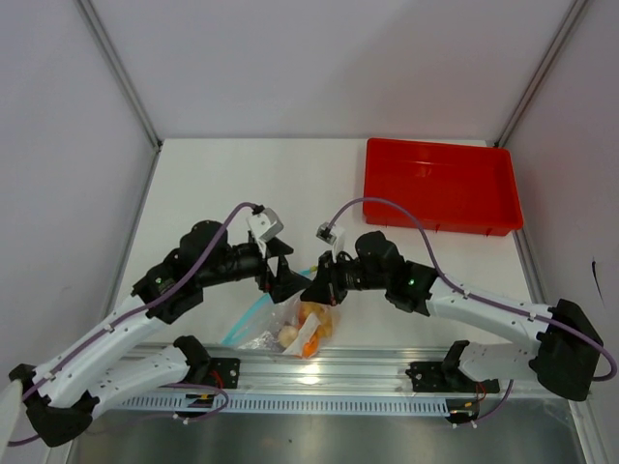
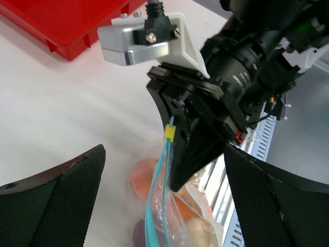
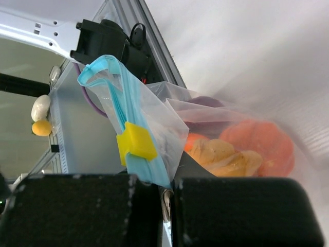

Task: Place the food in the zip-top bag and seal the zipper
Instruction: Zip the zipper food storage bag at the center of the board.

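Observation:
The zip-top bag (image 1: 290,324) hangs over the table's front edge with the food (image 1: 311,329) inside it. In the right wrist view I see an orange pumpkin-like piece (image 3: 262,146), yellow chunks (image 3: 226,157) and a purple-grey piece (image 3: 205,102) through the plastic. My right gripper (image 1: 317,287) (image 3: 167,180) is shut on the bag's top corner at the end of the zipper (image 3: 115,103). A yellow slider (image 3: 136,143) (image 2: 169,134) sits on the strip just above those fingers. My left gripper (image 1: 278,275) (image 2: 163,154) is open, its fingers (image 2: 56,200) standing on either side of the zipper (image 2: 157,206) without touching it.
A red tray (image 1: 440,184) (image 2: 67,20) stands at the back right. The aluminium rail (image 1: 319,372) carrying the arm bases runs along the near edge, right under the hanging bag. The two grippers are close together, almost tip to tip.

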